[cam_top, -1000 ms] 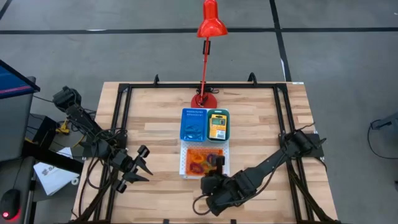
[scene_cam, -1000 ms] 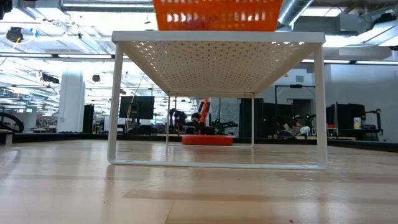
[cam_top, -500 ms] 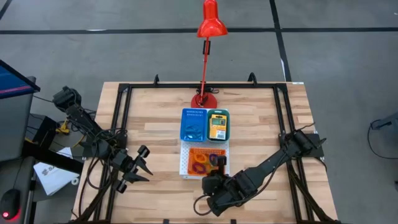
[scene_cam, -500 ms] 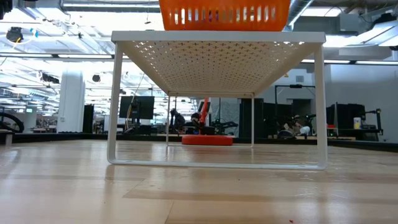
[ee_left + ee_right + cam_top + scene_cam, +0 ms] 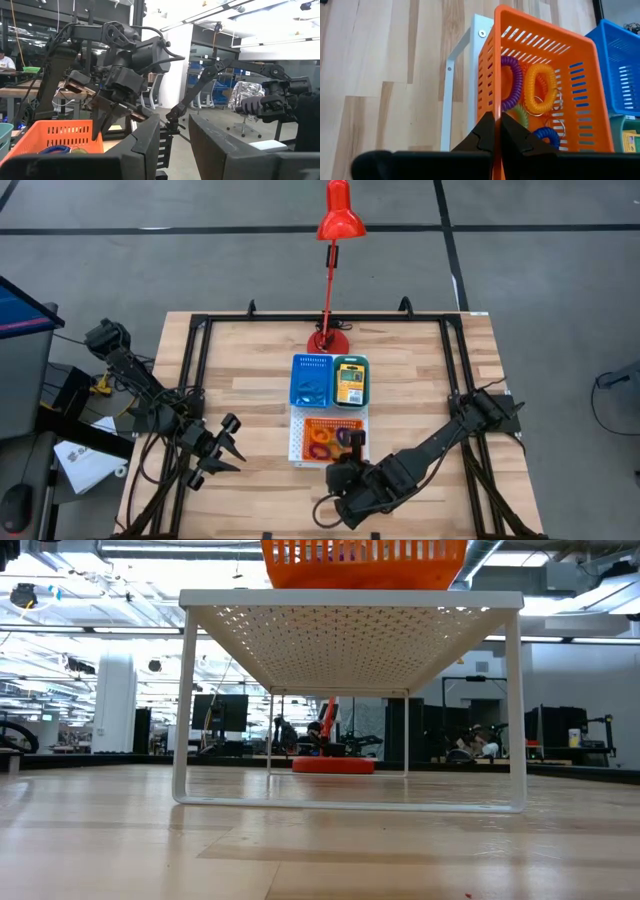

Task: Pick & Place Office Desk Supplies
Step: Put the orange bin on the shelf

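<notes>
Between the right tool's (image 5: 494,131) closed fingers: orange tray (image 5: 545,95) rim

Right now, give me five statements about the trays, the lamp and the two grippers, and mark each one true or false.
1. The right gripper is shut on the near rim of the orange tray. True.
2. The orange tray is empty. False: purple, orange and blue coil loops lie in it.
3. The blue tray and the teal tray sit side by side. True.
4. The red desk lamp lies toppled on the table. False: it stands upright on its base at the far edge.
5. The left gripper holds a crayon box. False: it holds nothing, off to the left of the trays.
</notes>
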You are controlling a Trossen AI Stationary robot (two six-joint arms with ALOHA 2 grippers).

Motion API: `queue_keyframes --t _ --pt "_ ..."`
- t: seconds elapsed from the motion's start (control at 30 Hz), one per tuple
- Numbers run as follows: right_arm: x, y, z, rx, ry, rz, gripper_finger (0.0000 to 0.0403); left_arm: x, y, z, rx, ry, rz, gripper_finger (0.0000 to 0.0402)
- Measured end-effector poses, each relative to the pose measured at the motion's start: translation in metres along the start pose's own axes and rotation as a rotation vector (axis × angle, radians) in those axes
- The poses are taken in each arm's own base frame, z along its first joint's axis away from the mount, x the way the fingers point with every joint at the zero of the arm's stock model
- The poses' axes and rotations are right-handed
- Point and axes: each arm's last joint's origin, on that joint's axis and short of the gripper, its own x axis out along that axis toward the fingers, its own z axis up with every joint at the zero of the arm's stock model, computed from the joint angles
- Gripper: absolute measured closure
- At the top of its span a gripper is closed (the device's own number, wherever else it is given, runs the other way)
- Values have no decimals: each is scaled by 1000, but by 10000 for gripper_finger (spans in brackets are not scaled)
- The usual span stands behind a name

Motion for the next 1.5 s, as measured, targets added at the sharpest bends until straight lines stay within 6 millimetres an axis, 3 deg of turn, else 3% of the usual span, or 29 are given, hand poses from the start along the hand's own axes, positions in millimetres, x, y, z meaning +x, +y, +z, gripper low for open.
queue_keyframes --t 0.47,0.9,1.5 --pt "2 -4 0 -12 10 -27 387 0 0 0 0 0 0 303" --pt "2 -3 -1 -12 9 -24 342 0 0 0 -1 0 0 303" --pt "5 -7 1 -32 13 -35 339 0 0 0 -1 0 0 303"
